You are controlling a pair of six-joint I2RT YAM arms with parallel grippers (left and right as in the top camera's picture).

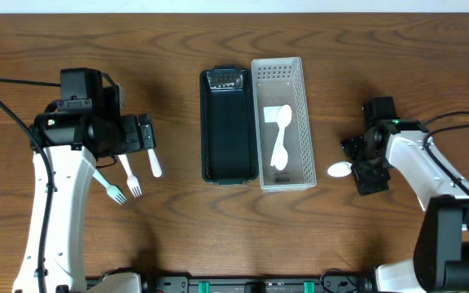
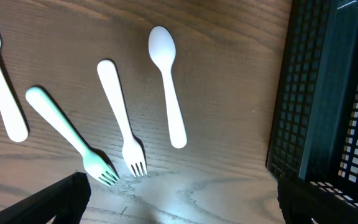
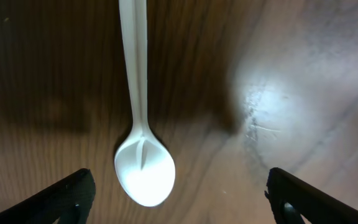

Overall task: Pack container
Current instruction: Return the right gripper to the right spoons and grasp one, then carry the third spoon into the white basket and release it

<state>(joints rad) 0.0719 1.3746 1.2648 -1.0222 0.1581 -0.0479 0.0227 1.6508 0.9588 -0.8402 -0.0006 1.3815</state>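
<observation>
Right gripper [image 3: 182,198] spread wide, empty — white spoon [image 3: 137,93] lies between its fingers [image 3: 61,198], bowl nearest. Likely light, stiff, slick plastic; pinch the neck just beyond the bowl.

The desk [image 3: 291,74] is dark grained wood with a soft sheen. Beneath the right hand [image 3: 182,208], the spoon [image 3: 143,168] is smooth white plastic, faintly glossy. Beneath the left hand [image 2: 185,211], the white fork [image 2: 120,112], mint fork [image 2: 67,134] and second spoon [image 2: 166,81] look like smooth matt plastic; the dark basket [image 2: 328,93] beside them is glossy plastic mesh.
</observation>
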